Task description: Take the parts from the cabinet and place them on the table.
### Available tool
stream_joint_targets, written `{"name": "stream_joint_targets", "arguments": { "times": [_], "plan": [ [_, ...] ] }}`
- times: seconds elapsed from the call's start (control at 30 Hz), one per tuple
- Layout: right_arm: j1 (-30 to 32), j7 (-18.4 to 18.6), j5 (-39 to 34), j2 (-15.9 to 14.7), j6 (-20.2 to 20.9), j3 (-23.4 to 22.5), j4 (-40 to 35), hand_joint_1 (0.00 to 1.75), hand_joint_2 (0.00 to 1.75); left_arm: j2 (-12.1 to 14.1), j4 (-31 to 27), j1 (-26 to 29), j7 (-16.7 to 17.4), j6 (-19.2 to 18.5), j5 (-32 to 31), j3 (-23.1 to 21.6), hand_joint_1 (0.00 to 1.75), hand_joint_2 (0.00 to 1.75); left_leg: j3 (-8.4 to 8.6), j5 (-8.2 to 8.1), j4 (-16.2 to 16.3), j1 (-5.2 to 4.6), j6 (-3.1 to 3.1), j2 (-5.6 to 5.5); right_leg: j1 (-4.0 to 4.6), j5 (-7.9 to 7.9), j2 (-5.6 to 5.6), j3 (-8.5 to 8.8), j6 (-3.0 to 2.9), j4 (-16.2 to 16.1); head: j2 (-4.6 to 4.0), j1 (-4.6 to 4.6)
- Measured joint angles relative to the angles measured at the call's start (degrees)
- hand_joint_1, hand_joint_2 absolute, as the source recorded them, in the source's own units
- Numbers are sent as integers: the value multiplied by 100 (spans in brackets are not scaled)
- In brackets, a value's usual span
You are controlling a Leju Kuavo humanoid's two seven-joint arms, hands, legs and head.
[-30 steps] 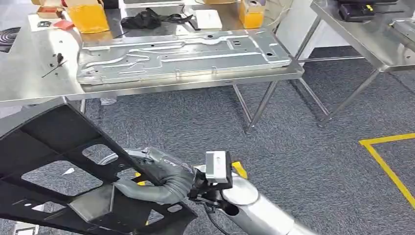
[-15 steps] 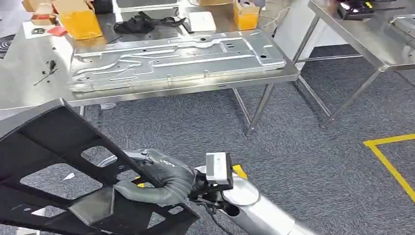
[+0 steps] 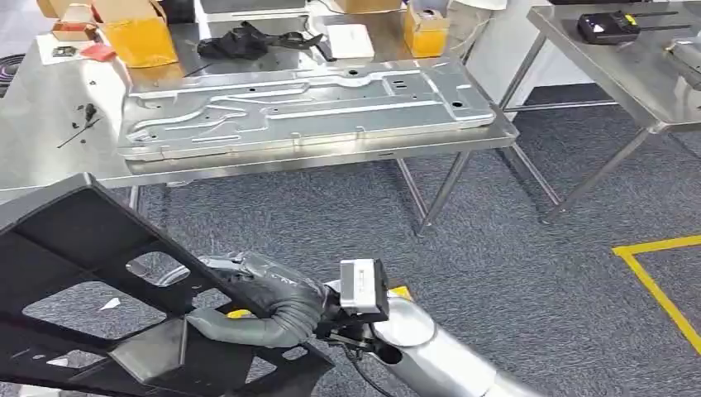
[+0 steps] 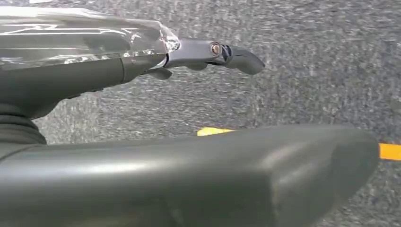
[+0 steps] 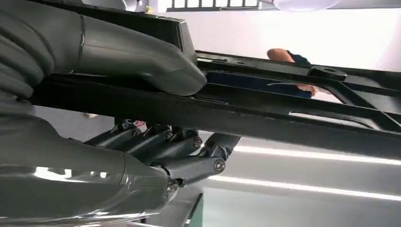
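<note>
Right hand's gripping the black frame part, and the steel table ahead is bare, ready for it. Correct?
Not bare. In the head view the steel table already carries a large silver panel and yellow boxes. The right hand does grip the black frame part.

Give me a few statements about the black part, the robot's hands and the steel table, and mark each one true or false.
1. The right hand grips the black frame part. True.
2. The black frame part already lies on the steel table. False: it is held above the grey carpet, in front of the table.
3. A large silver stamped metal panel lies on the steel table. True.
4. The left hand holds a yellow box. False: the left wrist view shows its fingers apart over the carpet, with nothing in them.
5. A yellow line marks the carpet to the robot's right. True.
</note>
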Motion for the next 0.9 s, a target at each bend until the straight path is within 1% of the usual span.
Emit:
{"name": "stream_joint_targets", "arguments": {
  "times": [0.03,0.07,0.1,0.13,0.17,0.2,0.23,0.27,0.3,0.37,0.4,0.43,0.47,0.5,0.53,0.57,0.6,0.63,0.67,0.7,0.73,0.77,0.8,0.83,0.87,0.9],
  "plan": [
    [1,0,-2,-4,0,2,0,175,175,0,0,-4,0,0,0,0,0,175,12,-16,1,0,22,1,-22,-201,-2,-268,24,482,0,0],
    [15,0,-2,-15,0,9,7,175,175,0,0,-8,0,0,-2,2,0,175,26,-34,2,0,23,1,-39,-366,-2,-567,41,994,0,0],
    [22,0,-2,-24,0,18,22,175,175,0,0,-7,0,0,-7,2,0,175,43,-52,3,0,24,1,-46,-399,-3,-779,46,1306,0,0],
    [25,0,-2,-28,0,26,33,175,175,0,0,1,0,0,-9,2,0,175,77,-78,3,0,20,-1,-49,-279,-3,-861,44,1322,0,0],
    [23,0,-2,-28,0,35,35,175,175,0,0,8,2,0,-9,2,0,175,117,-109,3,0,12,-7,-49,-29,-2,-799,34,1069,0,0],
    [17,0,-4,-26,0,39,33,175,175,0,0,7,2,0,-11,2,0,175,168,-140,1,-1,0,-21,-47,286,-2,-639,7,628,0,0],
    [12,-2,-9,-26,0,46,33,175,175,0,0,2,2,-2,-15,4,0,175,227,-176,-1,-2,-22,-31,-37,598,0,-438,-32,110,0,0],
    [13,-2,-7,-28,0,50,37,175,175,-9,2,8,0,-2,-15,4,0,175,267,-207,-19,11,-44,-30,-13,696,8,-285,-75,-232,0,-2],
    [11,-2,-9,-28,2,57,37,175,175,-11,2,-5,2,-2,-15,9,0,175,269,-218,-27,-12,-76,-39,17,671,0,-249,-94,-284,0,-15],
    [5,-5,-11,-22,0,64,37,175,175,-9,2,1,2,-2,-15,28,0,175,261,-232,-49,2,-137,-27,34,580,7,-230,-134,-360,0,-9],
    [7,-5,-11,-20,0,64,35,175,175,-9,0,-2,2,-2,-15,44,0,175,280,-225,-90,0,-165,-21,33,570,10,-229,-151,-363,0,-18],
    [2,-5,-11,-11,0,64,31,175,175,-11,0,-13,2,-4,-17,50,0,175,312,-247,-111,-9,-202,-21,-6,585,8,-174,-176,-460,0,-15],
    [-2,-5,-9,-7,0,66,33,175,175,-11,0,-20,0,-7,-24,50,0,175,304,-317,-24,2,-204,-2,-20,594,0,-107,-201,-522,0,-17],
    [-32,-3,-9,-4,2,68,35,175,175,-11,0,-20,0,-7,-26,57,0,175,161,-468,266,-4,-201,-2,-21,583,-12,-77,-234,-535,0,-22],
    [-45,-2,-7,-4,2,72,39,175,175,-9,0,-20,0,-7,-26,61,0,175,28,-579,518,-8,-203,-3,-19,574,-13,-66,-246,-534,0,-20],
    [-47,-2,-7,-7,2,72,50,175,175,-7,0,-18,0,-7,-26,65,0,175,-143,-710,829,-8,-212,-2,-14,561,-16,-52,-261,-534,0,-22],
    [-46,-2,-7,-7,2,72,63,175,175,-2,0,-16,0,-7,-26,68,0,175,-354,-839,1199,-9,-220,-3,-3,547,-17,-42,-278,-534,0,-17],
    [-42,-2,-7,-7,2,77,81,175,175,0,0,2,0,-7,-26,70,0,175,-577,-912,1560,-8,-228,-3,2,529,-13,-26,-292,-533,0,-22],
    [-36,0,-7,-7,2,79,92,175,175,0,2,13,0,-7,-28,72,0,175,-697,-855,1677,-7,-236,-2,3,507,-3,0,-291,-533,0,-20],
    [-33,4,-7,-7,2,81,94,175,175,0,0,16,0,-9,-28,72,0,175,-678,-650,1519,-6,-238,-1,3,478,8,38,-288,-532,0,-20],
    [-37,4,-7,-7,7,83,94,175,175,0,0,11,0,-9,-31,72,0,175,-543,-345,1125,-3,-235,1,3,443,10,88,-278,-530,0,-22],
    [-43,4,-7,-4,15,83,94,175,175,9,0,8,0,-9,-33,77,0,175,-349,-22,632,-5,-223,31,2,397,-15,154,-266,-527,0,-22],
    [-52,4,-2,-4,15,83,94,175,175,11,0,5,0,-9,-37,81,0,175,-184,220,176,-20,-197,187,7,344,-23,208,-238,-521,0,-20],
    [-61,4,-2,-7,15,83,103,175,175,13,0,-19,0,-9,-48,83,0,175,-139,142,141,-106,-176,298,67,310,-47,232,-192,-496,0,-28],
    [-69,9,7,-7,17,85,107,175,175,11,0,-60,-2,-9,-55,85,0,175,-86,66,26,-89,-102,283,61,289,-53,214,-165,-482,0,-26],
    [-70,11,11,-7,17,90,109,175,175,11,0,-64,-7,-9,-79,85,0,175,-107,71,38,-92,-84,229,61,277,-111,220,-147,-496,0,-6]
  ]
}}
